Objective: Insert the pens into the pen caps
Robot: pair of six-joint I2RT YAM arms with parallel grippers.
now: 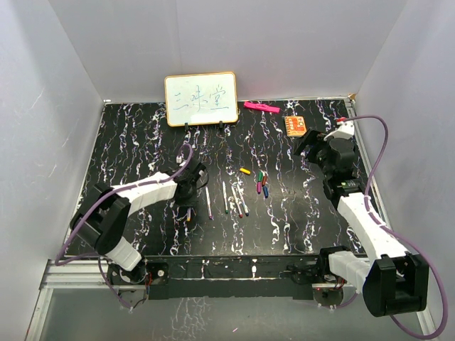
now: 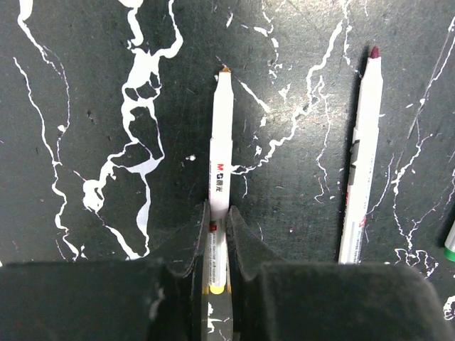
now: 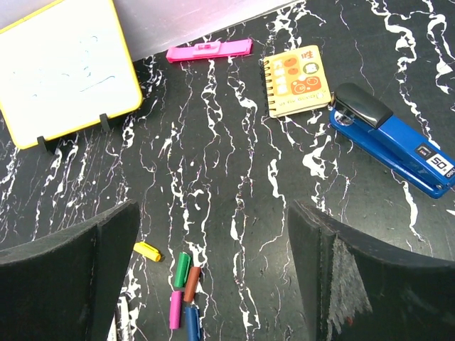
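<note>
My left gripper [image 2: 218, 213] is shut on the barrel of a white pen [image 2: 222, 135] with an orange-brown tip and a yellow band at its rear end; in the top view this gripper [image 1: 190, 188] sits left of the pen row. A second white pen [image 2: 359, 163] with a dark red tip lies to its right. Other pens [image 1: 226, 197] lie on the table. The caps lie together: yellow [image 3: 147, 251], green [image 3: 182, 270], brown-red [image 3: 192, 283], pink-purple [image 3: 175, 309], blue [image 3: 192, 323]. My right gripper [image 3: 213, 284] is open and empty, above and right of the caps [image 1: 261, 182].
A yellow-framed whiteboard [image 1: 201, 99] stands at the back. A pink bar [image 3: 210, 50], a small spiral notebook [image 3: 298, 80] and a blue stapler [image 3: 391, 145] lie at the back right. White walls enclose the black marbled table [image 1: 128, 142].
</note>
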